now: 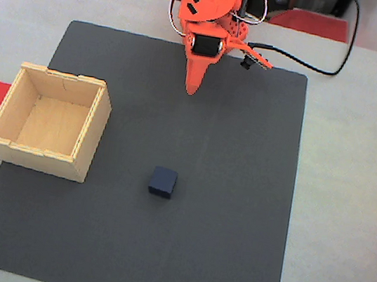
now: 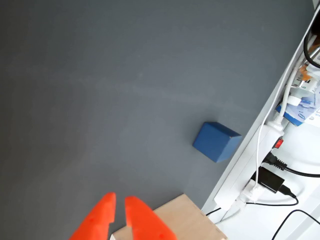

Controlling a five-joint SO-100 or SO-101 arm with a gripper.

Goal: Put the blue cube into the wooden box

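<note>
Clearly the blue cube [image 1: 162, 182] sits lower centre of the fixed view on the dark mat [image 1: 232, 226], right of the wooden box [image 1: 49, 120]. It looks light, rigid and matte; pinch opposite flat faces. The gripper [image 2: 119, 204], well apart, is nearly closed and empty.

In the fixed view, a mat [image 1: 238, 191] lies on the bench [image 1: 361, 174]. The cube [image 1: 162, 182] sits on it near the middle. Left of the cube stands the box [image 1: 49, 120], and the arm's fingers [image 1: 193, 81] lie behind it, well apart.
</note>
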